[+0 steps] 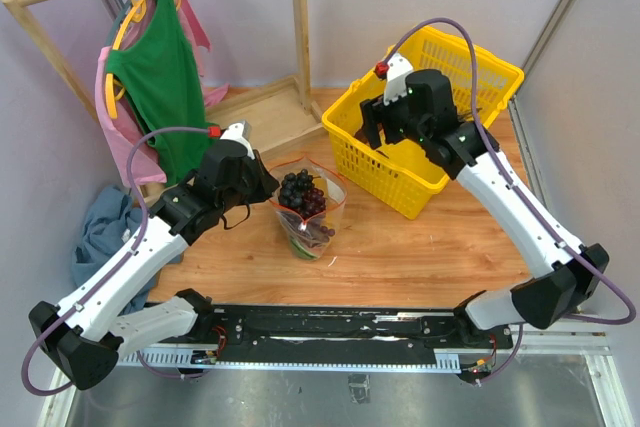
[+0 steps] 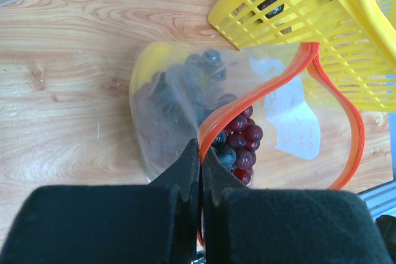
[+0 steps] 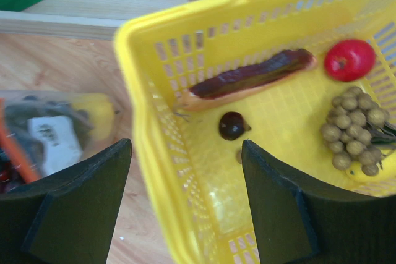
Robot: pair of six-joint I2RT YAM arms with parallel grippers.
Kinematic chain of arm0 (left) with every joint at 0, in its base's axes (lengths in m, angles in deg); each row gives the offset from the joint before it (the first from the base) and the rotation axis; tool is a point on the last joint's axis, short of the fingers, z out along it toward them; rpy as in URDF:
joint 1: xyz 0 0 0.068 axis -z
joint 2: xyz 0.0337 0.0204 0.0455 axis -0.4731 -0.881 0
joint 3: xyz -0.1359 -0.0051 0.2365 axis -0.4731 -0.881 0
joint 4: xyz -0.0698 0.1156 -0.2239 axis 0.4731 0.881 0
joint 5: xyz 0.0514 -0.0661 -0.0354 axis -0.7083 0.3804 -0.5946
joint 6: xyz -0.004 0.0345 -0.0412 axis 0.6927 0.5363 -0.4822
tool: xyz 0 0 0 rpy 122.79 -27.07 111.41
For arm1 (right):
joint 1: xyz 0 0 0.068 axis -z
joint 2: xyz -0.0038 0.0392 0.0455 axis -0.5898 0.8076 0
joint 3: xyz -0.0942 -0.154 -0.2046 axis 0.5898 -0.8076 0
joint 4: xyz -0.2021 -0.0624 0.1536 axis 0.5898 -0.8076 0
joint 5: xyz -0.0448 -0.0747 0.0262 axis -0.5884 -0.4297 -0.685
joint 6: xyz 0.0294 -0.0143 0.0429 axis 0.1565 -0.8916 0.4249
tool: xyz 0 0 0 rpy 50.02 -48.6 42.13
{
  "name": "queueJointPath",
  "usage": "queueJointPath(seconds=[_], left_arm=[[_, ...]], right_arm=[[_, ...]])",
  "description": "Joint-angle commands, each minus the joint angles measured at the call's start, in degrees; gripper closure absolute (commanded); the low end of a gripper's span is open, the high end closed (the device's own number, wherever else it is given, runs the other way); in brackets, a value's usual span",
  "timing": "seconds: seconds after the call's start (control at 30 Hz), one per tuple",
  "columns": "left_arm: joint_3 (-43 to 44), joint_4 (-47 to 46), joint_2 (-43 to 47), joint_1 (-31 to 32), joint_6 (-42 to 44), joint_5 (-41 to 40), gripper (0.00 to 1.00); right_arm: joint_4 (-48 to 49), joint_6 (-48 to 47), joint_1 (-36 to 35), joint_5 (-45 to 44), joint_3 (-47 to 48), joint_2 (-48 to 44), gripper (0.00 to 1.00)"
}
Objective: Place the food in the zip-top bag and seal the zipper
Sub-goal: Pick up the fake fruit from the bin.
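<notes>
**Surface** (image 1: 430, 247). Wooden and flat. It carries the yellow basket (image 1: 440, 187) at the right rear and the zip-top bag (image 1: 308, 209) near the centre, just left of the basket.

**Zip-top bag.** Clear thin film, judged light and floppy, so it will sag and fold wherever it is unsupported. It rests on the surface with its mouth held up and gaping. Handle it by the reinforced mouth edge only, because the film wall is likely to slip and crumple.

**Food.** The dark grape bunch (image 2: 241, 135) lies inside the bag, just below the mouth. A yellow shape against the far wall is probably the bell pepper (image 2: 139, 69). Green and red at the bag's bottom suggest the watermelon slice (image 1: 305, 242), though this is not certain. These are rigid toy pieces and are judged light. They bulge the film and may resist flattening the mouth.

**Zipper** (image 2: 349, 122). A red-orange strip, stiffer than the film. Its two sides bow well apart in a wide loop, so it is unsealed. To close it, pinch both sides together at one end and slide along the strip.

**Left tool** (image 2: 201, 151). The fingers are pressed together on the left side of the zipper, holding the mouth up.

**Right tool** (image 3: 185, 146). The fingers are spread wide and hold nothing. It hangs over the basket interior.
</notes>
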Motion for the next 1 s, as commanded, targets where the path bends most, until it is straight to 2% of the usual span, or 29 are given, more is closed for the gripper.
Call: queueJointPath(seconds=[0.0, 0.27, 0.67, 0.83, 0.97], left_arm=[[2.2, -1.7, -0.2, -0.5, 1.6, -1.2, 1.00], [2.2, -1.6, -1.0, -1.1, 2.5, -0.8, 1.00], [2.2, -1.3, -1.0, -1.6, 3.2, -0.9, 1.00], [1.9, -1.5, -1.3, -1.7, 3.4, -0.5, 1.00], [1.9, -1.7, -1.3, -1.8, 3.5, -0.4, 1.00]], right_arm=[[-1.5, 1.1, 6.3, 4.6, 1.1, 4.3, 0.25], [-0.9, 2.7, 13.2, 9.6, 1.3, 14.7, 0.22], [-2.3, 2.5, 14.0, 12.8, 5.4, 30.9, 0.19], [-1.6, 2.4, 13.9, 12.2, 6.1, 35.6, 0.23], [-0.6, 2.5, 14.0, 12.2, 6.4, 38.2, 0.31]])
